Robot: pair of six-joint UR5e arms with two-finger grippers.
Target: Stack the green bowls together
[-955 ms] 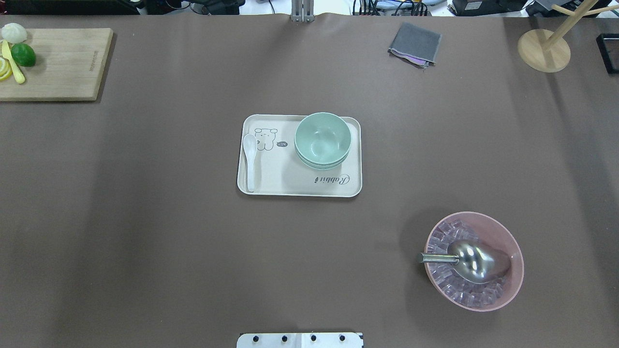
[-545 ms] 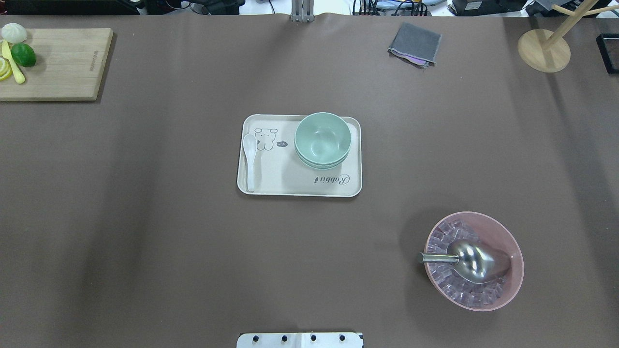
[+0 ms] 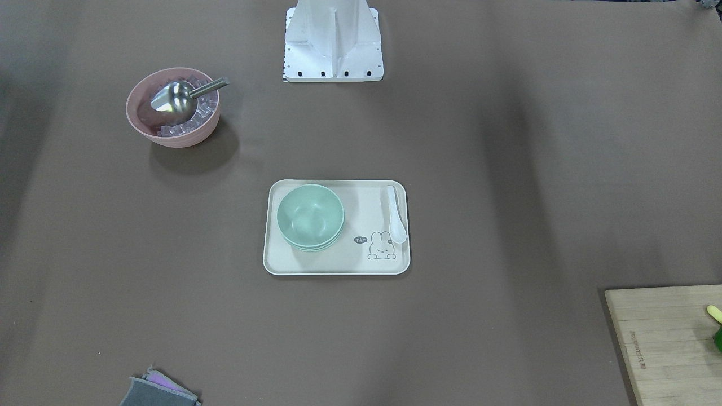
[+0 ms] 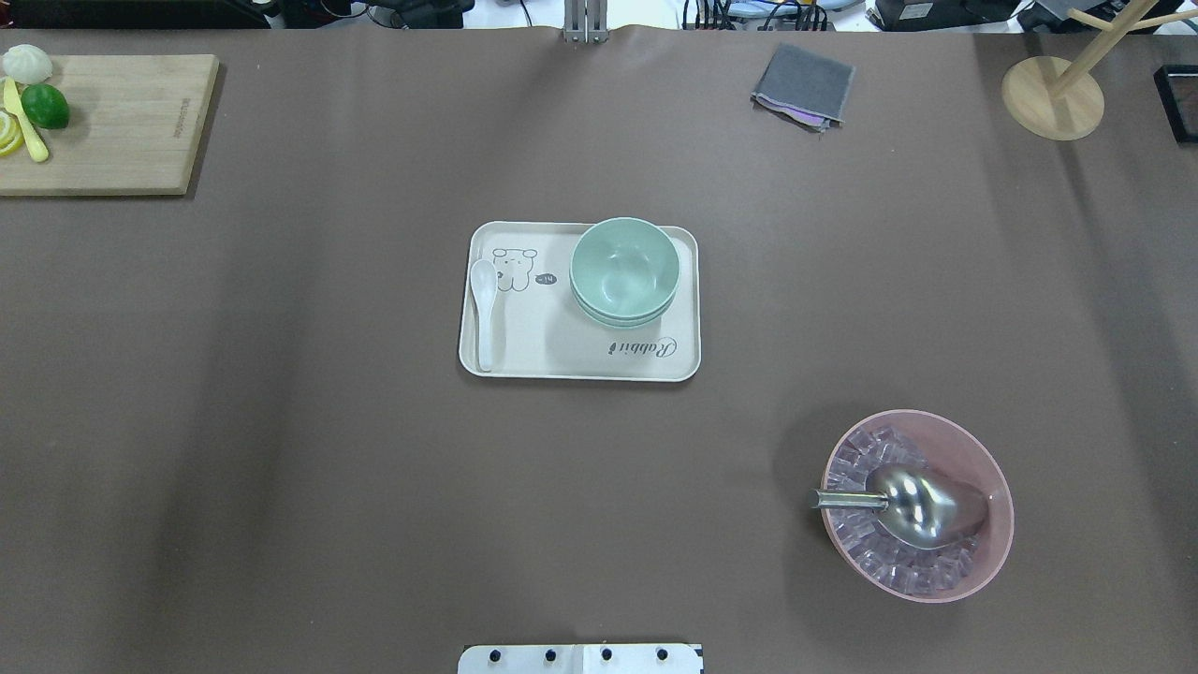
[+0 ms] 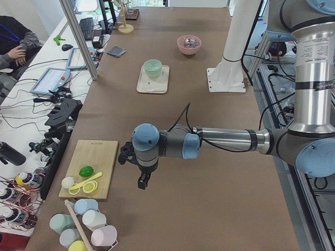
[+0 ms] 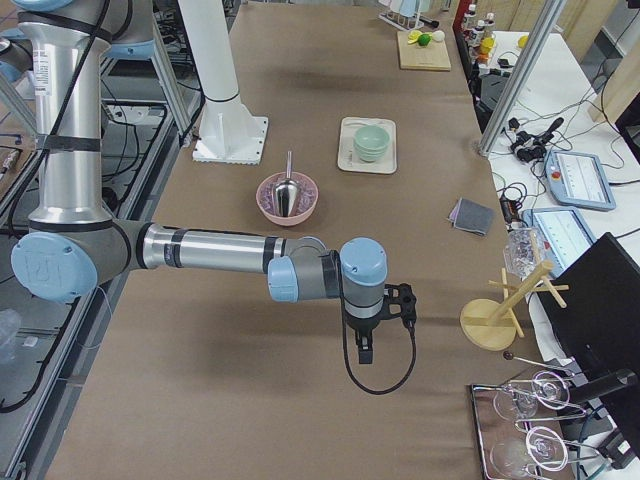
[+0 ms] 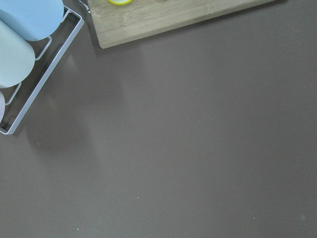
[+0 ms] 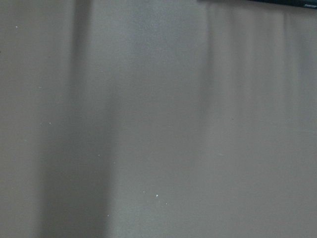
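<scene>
Nothing on the table has shifted since a second ago: in the overhead view every item lies where it did then. The green bowls (image 4: 624,271) sit nested in one stack, mouths up, on the upper right part of the cream tray (image 4: 524,351) at the middle of the frame. A white spoon (image 4: 484,309) lies along the tray's left side, apart from the stack. In the lower right stands the pink bowl (image 4: 978,459), filled with ice cubes (image 4: 889,562), and a metal scoop (image 4: 922,505) rests on them with its handle poking over the left rim. A wooden cutting board (image 4: 122,131) occupies the upper left corner with a lime (image 4: 45,106) at its left end. A folded grey cloth (image 4: 803,86) lies near the top edge, right of centre, and a round wooden stand (image 4: 1051,98) sits in the upper right corner. Neither arm shows in the overhead or front-facing views. In the exterior left view the left gripper (image 5: 142,180) points down over the brown table (image 4: 281,421) in the lower middle of the frame, just right of the cutting board and well apart from the bowls in the upper middle. In the exterior right view the right gripper (image 6: 362,350) hangs likewise over bare table cover below centre, well apart from the tray. Whether either gripper's jaws are apart or together cannot be told from these side views, and the wrist cameras show none of the fingers.
</scene>
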